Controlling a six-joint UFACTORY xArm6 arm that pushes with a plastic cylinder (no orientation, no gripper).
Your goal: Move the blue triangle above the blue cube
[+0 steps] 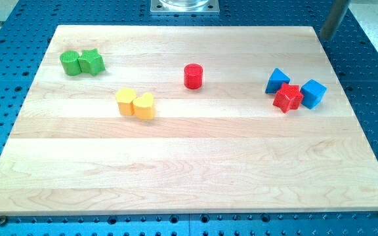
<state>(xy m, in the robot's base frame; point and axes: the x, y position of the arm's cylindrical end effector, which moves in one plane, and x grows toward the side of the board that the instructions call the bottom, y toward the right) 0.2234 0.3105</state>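
The blue triangle [277, 80] lies at the view's right on the wooden board [189, 164]. The blue cube [314, 93] lies a little further right and slightly lower. A red star [288, 98] sits between them and touches both. My tip [324, 37] is at the board's top right corner, well above the cube and up-right of the triangle, touching no block.
A red cylinder [193, 76] stands near the top middle. Two yellow blocks [136, 103] sit together left of centre. A green cylinder [70, 63] and a green star [92, 61] sit together at the top left. A blue perforated surface [373, 78] surrounds the board.
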